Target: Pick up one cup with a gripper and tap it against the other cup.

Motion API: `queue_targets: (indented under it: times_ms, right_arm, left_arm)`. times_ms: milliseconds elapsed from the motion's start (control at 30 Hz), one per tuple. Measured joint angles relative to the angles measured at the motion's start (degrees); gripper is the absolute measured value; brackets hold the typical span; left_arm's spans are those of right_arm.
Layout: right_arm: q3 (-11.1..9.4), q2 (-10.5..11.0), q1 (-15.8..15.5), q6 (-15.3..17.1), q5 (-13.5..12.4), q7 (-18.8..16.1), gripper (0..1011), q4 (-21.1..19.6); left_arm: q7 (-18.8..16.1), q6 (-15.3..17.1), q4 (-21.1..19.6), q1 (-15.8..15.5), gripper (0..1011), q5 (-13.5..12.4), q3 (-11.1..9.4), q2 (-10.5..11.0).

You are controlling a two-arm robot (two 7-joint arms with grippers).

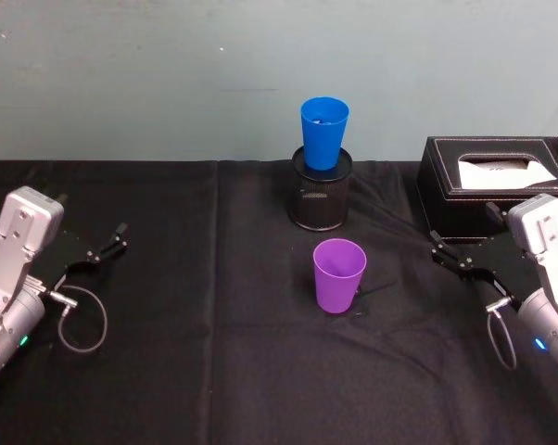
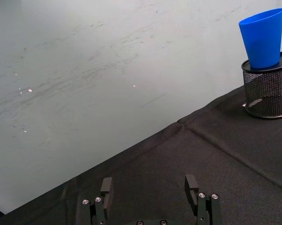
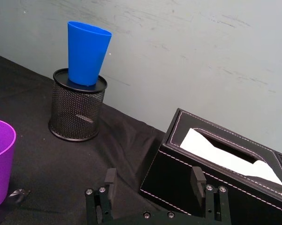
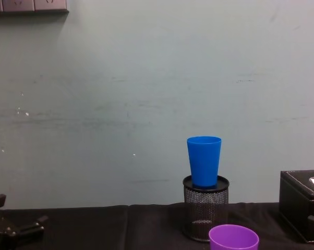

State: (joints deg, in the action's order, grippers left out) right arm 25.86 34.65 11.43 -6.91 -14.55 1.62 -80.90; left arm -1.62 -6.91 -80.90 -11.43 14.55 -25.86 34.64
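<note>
Purple cup (image 1: 339, 275) stands upright and mouth up on the black-clothed tabletop (image 1: 214, 371), near the middle and with nothing gripping it. At the far left, the left hand (image 2: 149, 180) rests low near the tabletop's left edge. Its two fingers (image 2: 107, 183) are spread wide with only cloth between them, and it points toward the pale wall (image 2: 108, 70) at the back. A thin grey cable (image 1: 80, 320) loops from the wrist onto the cloth beside it. Toward the centre, at the back of the tabletop, sits a black mesh pen holder (image 1: 320, 199). The blue cup (image 1: 323, 130) stands upright on the holder's flat, closed top (its base is not sunk inside, and all of its body rises clear above). The purple one is just in front of that holder and slightly to its right, close but apart from it. Farther right, at the back, lies a black tissue box (image 1: 488, 185) with pale stitching and a white tissue showing in its slot. The right hand (image 3: 154, 172) sits low just in front of the box, well apart from both cups. Its fingers (image 3: 197, 176) are also spread apart and hold nothing, and it is angled toward the box and the holder.
</note>
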Motion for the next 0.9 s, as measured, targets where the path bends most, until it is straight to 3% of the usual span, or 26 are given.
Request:
queue_targets:
  times_ms: [900]
  right_arm:
    - [0.00,0.00,0.00,0.00,0.00,0.00,1002,0.00]
  left_arm:
    - [0.00,0.00,0.00,0.00,1000,0.00,0.00,0.00]
